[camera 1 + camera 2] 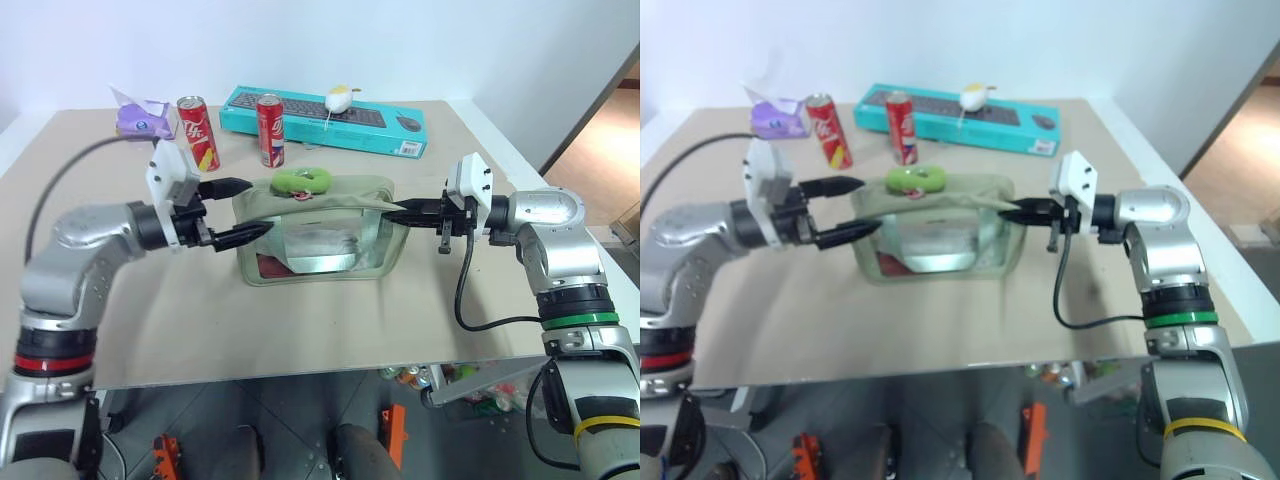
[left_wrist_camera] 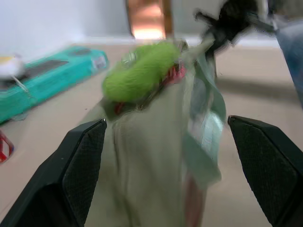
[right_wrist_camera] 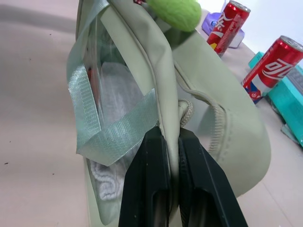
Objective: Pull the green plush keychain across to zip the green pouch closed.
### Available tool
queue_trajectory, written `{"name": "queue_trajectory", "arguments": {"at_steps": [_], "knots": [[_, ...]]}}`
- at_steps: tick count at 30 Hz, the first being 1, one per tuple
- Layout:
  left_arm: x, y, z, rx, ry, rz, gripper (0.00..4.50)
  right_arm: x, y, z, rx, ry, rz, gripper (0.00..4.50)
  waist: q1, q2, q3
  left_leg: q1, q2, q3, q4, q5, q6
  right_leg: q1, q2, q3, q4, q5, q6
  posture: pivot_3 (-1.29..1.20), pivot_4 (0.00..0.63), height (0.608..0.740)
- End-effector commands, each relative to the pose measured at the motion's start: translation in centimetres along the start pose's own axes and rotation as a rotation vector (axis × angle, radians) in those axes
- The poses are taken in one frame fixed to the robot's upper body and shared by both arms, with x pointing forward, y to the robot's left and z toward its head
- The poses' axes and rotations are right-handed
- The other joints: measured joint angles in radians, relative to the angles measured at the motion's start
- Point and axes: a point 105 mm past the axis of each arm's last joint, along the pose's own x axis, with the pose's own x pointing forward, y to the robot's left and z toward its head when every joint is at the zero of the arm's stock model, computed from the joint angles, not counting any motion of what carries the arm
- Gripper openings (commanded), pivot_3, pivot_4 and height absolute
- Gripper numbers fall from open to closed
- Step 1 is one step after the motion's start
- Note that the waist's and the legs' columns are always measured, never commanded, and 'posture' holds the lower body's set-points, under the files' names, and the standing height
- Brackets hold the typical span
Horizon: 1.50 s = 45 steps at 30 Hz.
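A beige table [image 1: 330,330] stands against a white wall, and near its middle sits the green pouch [image 1: 318,232]. The green plush keychain [image 1: 302,181] lies on the pouch's top, toward my left. My right claw [image 1: 392,212] is pressed together, pinching the pouch's fabric edge at its right end. My left claw [image 1: 248,208] is spread wide just beside the pouch's left end, holding nothing. Behind stand two red cans [image 1: 198,132] and a teal box [image 1: 325,118].

Keychain [image 1: 303,181] atop pouch [image 1: 318,232]; two cans [image 1: 271,130] behind it.
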Motion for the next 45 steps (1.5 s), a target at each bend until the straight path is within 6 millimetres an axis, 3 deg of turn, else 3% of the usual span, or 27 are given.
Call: {"name": "queue_trajectory", "arguments": {"at_steps": [1, 8, 15, 22, 23, 34, 38, 40, 42, 45], "knots": [[-0.1, 0.2, 1.1, 0.004, -0.063, 0.077, 4.26, -0.2, -0.6, 0.8, -0.036, -0.007, -0.008, 0.0, 0.0, 0.0, 0.0, 0.0, 0.0, 0.0, 0.0, 0.0, 0.0, 0.0, 0.0, 0.0, 0.0, 0.0, 0.0, 0.0, 0.15, 0.74], [-1.0, 0.0, 0.1, -0.016, -0.04, 0.159, 4.26, -0.6, -0.4, 0.7, -0.035, 0.001, -0.01, 0.0, 0.0, 0.0, 0.0, 0.0, 0.0, 0.0, 0.0, 0.0, 0.0, 0.0, 0.0, 0.001, 0.0, 0.0, 0.0, 0.0, 0.15, 0.74], [-2.2, 0.1, 0.7, -0.008, -0.048, 0.183, 4.26, -0.8, -0.6, 0.7, -0.037, 0.007, -0.012, 0.0, 0.0, 0.0, 0.0, 0.0, 0.0, 0.0, 0.0, 0.0, 0.0, 0.0, 0.0, 0.0, 0.0, 0.001, 0.0, 0.0, 0.15, 0.74], [-1.5, -0.5, -0.9, -0.027, -0.015, 0.154, 4.26, -0.7, -0.7, 0.7, -0.04, 0.009, -0.009, 0.0, 0.0, 0.0, 0.0, 0.0, 0.0, 0.0, 0.0, 0.0, 0.0, 0.0, 0.0, 0.0, 0.0, 0.001, 0.0, 0.0, 0.15, 0.74], [-1.3, -0.7, -1.1, -0.035, -0.016, 0.153, 3.73, -0.7, -0.7, 0.8, -0.04, 0.009, -0.009, 0.0, 0.0, 0.0, 0.0, 0.0, 0.0, 0.0, 0.0, 0.0, 0.0, 0.0, 0.0, 0.0, 0.0, 0.001, 0.0, 0.0, 0.15, 0.74], [-0.7, -0.8, -1.7, -0.044, -0.023, 0.159, 0.12, -0.8, -0.5, 1.0, -0.043, 0.008, -0.007, 0.0, 0.0, 0.0, 0.0, 0.0, 0.0, 0.0, 0.0, 0.0, 0.0, 0.0, 0.0, 0.001, 0.0, 0.001, 0.0, 0.0, 0.15, 0.74], [-0.7, -0.9, -1.7, -0.04, -0.018, 0.154, 0.04, -0.8, -0.4, 1.2, 0.029, -0.003, 0.015, 0.0, 0.0, 0.0, 0.0, 0.0, 0.0, 0.0, 0.0, 0.0, 0.0, 0.0, 0.0, 0.001, 0.0, 0.001, 0.0, 0.0, 0.15, 0.74], [-0.7, -1.0, -1.8, -0.04, -0.013, 0.15, 0.0, -0.8, -0.6, 1.7, 0.03, -0.02, 0.01, 0.78, 0.0, 0.0, 0.0, 0.0, 0.0, 0.0, 0.0, 0.0, 0.0, 0.0, 0.0, 0.001, 0.0, 0.001, 0.0, 0.0, 0.15, 0.74], [-0.6, -1.0, -1.9, -0.042, -0.008, 0.147, 0.0, -1.0, -0.8, 2.3, 0.033, -0.033, 0.0, 1.26, 0.0, 0.0, 0.0, 0.0, 0.0, 0.0, 0.0, 0.0, 0.0, 0.0, 0.0, 0.001, 0.0, 0.001, 0.0, 0.0, 0.15, 0.74], [-0.6, -1.1, -2.1, -0.043, 0.0, 0.143, 0.0, -1.3, -1.3, 3.0, 0.023, -0.027, -0.014, 2.46, 0.0, 0.0, 0.0, 0.0, 0.0, 0.0, 0.0, 0.0, 0.0, 0.0, 0.0, 0.001, 0.0, 0.001, 0.0, 0.0, 0.15, 0.74]]}}
